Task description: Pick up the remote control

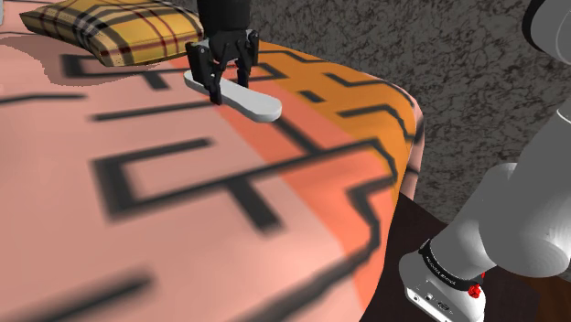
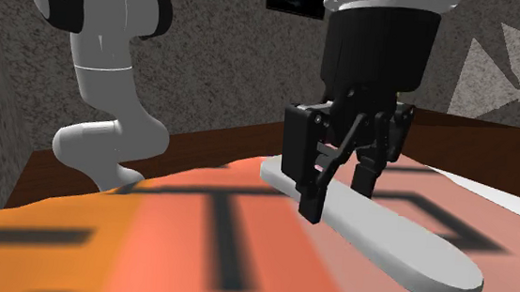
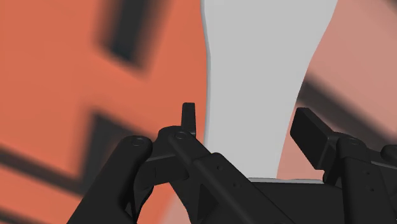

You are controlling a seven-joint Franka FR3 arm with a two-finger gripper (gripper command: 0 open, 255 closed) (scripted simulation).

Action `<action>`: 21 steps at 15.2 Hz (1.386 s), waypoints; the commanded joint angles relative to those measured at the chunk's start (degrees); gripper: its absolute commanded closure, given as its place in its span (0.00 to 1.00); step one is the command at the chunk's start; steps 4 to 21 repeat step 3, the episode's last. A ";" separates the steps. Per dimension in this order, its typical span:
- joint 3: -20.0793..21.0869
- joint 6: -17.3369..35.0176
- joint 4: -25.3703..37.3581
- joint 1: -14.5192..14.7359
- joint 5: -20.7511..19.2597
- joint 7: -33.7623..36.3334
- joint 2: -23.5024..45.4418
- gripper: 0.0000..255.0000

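The remote control (image 1: 249,100) is a plain white, long flat bar with a narrower waist. It lies on the pink and orange bed cover (image 1: 183,238) near the far edge. My black gripper (image 1: 229,85) comes down on it from above, near the end closest to the pillow. In the second exterior view the gripper (image 2: 337,200) straddles the remote (image 2: 402,244), one finger on each long side. The wrist view has the gripper (image 3: 248,121) shut on the remote (image 3: 261,70) at its waist. I cannot tell whether the remote is clear of the cover.
A yellow plaid pillow (image 1: 110,32) lies just behind the gripper. The bed's edge (image 1: 407,137) drops off toward the shoulder view's right, with dark floor (image 1: 430,224) and the arm's base (image 1: 448,279) below it. A rough grey wall (image 1: 384,37) stands behind.
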 commanded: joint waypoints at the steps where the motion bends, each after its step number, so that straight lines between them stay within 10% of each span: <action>1: 0.05 -1.73 2.18 0.11 -0.18 0.04 0.50 1.00; 21: 0.05 -1.86 2.34 0.12 -0.19 0.04 0.53 1.00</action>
